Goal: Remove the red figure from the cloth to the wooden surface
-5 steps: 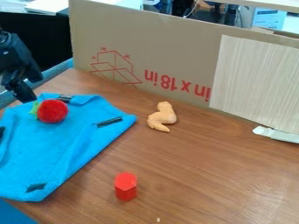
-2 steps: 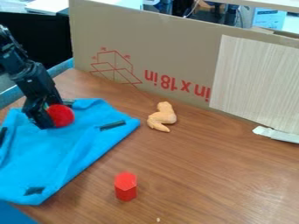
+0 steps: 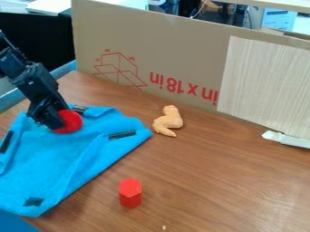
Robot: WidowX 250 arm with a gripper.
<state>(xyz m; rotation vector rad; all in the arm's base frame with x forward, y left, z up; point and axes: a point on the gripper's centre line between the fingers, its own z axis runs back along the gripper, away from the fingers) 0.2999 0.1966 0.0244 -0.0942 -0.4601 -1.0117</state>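
As my camera view looks down at a slant, the black gripper [image 3: 47, 121] hangs at the upper left, over the blue cloth [image 3: 54, 158]. The claw has closed partway, but I cannot tell whether it has hold of anything. Immediately to its right in the view is the red round figure [image 3: 69, 121], partly covered by the gripper; it is on the far part of the cloth, not on the bare wood.

I note dark patches [image 3: 122, 135] on the cloth, whose surface is creased and uneven. Beyond its right corner, on the brown wooden table [image 3: 212, 181], lies a pale orange toy [image 3: 169, 121] shaped like a chicken wing, near the cloth but apart from it. Nearer to my camera, a red hexagonal block [image 3: 130, 194] stands upright on the wood, well apart from the gripper.

Along the far side, I see an upright cardboard panel [image 3: 176, 50] with red markings. A pale wood-grain sheet [image 3: 266, 81] covers part of its right side, and a white strip [image 3: 286, 138] lies at the sheet's foot.
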